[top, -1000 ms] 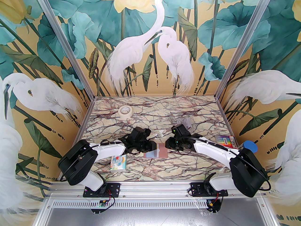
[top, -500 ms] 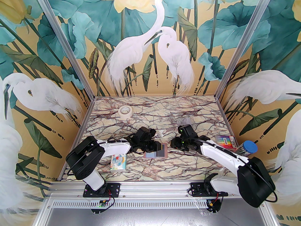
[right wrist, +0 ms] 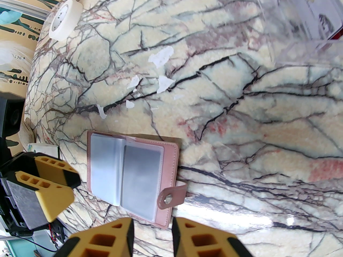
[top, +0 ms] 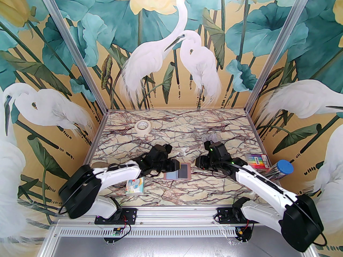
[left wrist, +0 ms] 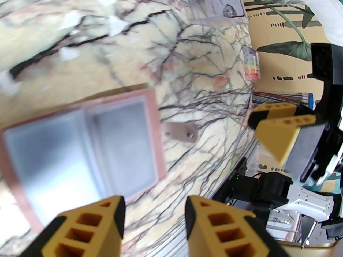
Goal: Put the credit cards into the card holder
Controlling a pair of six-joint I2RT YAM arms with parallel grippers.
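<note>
left gripper (left wrist: pixel 154 206) and right gripper (right wrist: pixel 151 223) are parted, empty. the card holder (right wrist: pixel 171 157) lies open just ahead of both, one grey card (right wrist: pixel 142 178) seated. the next card (right wrist: pixel 319 9) is best pinched by its edge.

One pink card holder (right wrist: pixel 170 159) lies open on the worktop (top: pixel 174 194), with one grey card (right wrist: pixel 142 181) tucked in its right-hand pocket. One clear plastic box (right wrist: pixel 294 23) holds at least two more: a white card (right wrist: pixel 319 7) over a red card (right wrist: pixel 338 35). Around them sit one tape roll (top: pixel 142 127), one cartoon-printed tissue pack (top: pixel 135 185), one rainbow-striped pack (top: pixel 257 160) and one blue-capped tube (top: pixel 284 167).
</note>
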